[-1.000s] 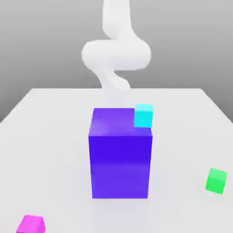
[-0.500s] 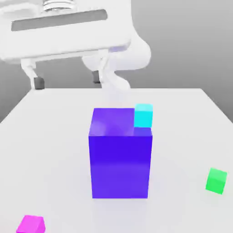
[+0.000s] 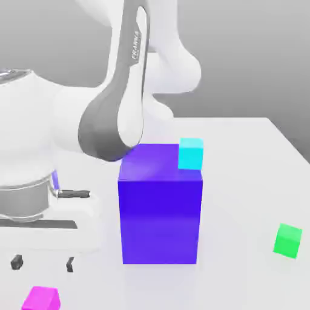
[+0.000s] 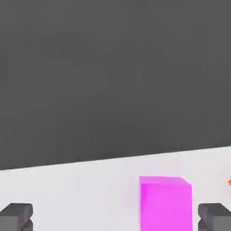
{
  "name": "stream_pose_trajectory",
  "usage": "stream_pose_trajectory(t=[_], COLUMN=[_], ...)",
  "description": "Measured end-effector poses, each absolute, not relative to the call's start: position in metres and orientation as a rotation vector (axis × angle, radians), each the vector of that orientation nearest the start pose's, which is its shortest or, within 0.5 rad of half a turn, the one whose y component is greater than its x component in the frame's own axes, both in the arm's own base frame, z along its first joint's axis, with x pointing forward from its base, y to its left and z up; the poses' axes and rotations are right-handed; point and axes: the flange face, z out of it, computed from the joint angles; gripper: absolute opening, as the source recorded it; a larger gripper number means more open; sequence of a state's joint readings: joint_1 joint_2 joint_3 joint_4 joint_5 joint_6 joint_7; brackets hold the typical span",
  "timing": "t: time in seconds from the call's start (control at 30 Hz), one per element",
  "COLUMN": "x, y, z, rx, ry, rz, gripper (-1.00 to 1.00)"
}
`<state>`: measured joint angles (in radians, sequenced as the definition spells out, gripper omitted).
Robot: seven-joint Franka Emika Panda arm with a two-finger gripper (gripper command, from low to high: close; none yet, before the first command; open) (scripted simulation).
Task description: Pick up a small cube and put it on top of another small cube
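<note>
- The magenta cube (image 3: 41, 298) sits on the white table (image 3: 254, 175) at the near corner on the exterior view's left, well apart from everything else on the surface; it lies flat, upright, and nothing touches it; in the hand view the same magenta cube (image 4: 165, 203) shows between the two dark fingertips, nearer to one of them than to the other.
- The gripper (image 3: 42, 263) hangs just above the magenta cube in the exterior view, pointing down; its jaws stand wide apart and hold nothing; the dark fingertips (image 3: 17, 262) are clear of the cube's top; in the hand view the gripper (image 4: 115, 216) frames the cube with a wide gap on one side.
- The white arm (image 3: 130, 79) reaches from the back of the table forward and down over the exterior view's left half; its grey-sided link crosses in front of the upper left corner of the big block.
- The big blue-purple block (image 3: 160, 215) stands upright in the middle of the table, much taller than the small cubes.
- The small cyan cube (image 3: 191, 154) rests on top of the big block, at its edge on the exterior view's right.
- The green cube (image 3: 287, 240) lies on the table on the exterior view's right, near the front edge, well apart from the big block and far from the magenta cube.
</note>
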<state>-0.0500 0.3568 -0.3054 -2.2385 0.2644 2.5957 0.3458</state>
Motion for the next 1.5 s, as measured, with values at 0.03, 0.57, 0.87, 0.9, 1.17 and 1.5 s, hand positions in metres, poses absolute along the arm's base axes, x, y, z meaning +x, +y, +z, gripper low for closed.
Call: stream_pose_trajectory(t=[0.03, 0.57, 0.87, 0.9, 1.17, 1.5], x=[0.507, 0.503, 0.506, 0.501, 0.397, 0.332], y=[-0.203, -0.206, 0.014, 0.040, 0.243, 0.311], z=[0.203, 0.183, 0.202, 0.204, 0.232, 0.185], rx=[-2.807, -2.823, -2.948, -2.964, -3.096, -3.136], ry=[1.372, 1.376, 0.965, 0.914, 0.412, 0.182], rz=[-0.022, 0.002, 0.078, 0.081, 0.050, 0.000], gripper=[0.00, -1.00, -1.00, -1.00, -1.00, 1.00])
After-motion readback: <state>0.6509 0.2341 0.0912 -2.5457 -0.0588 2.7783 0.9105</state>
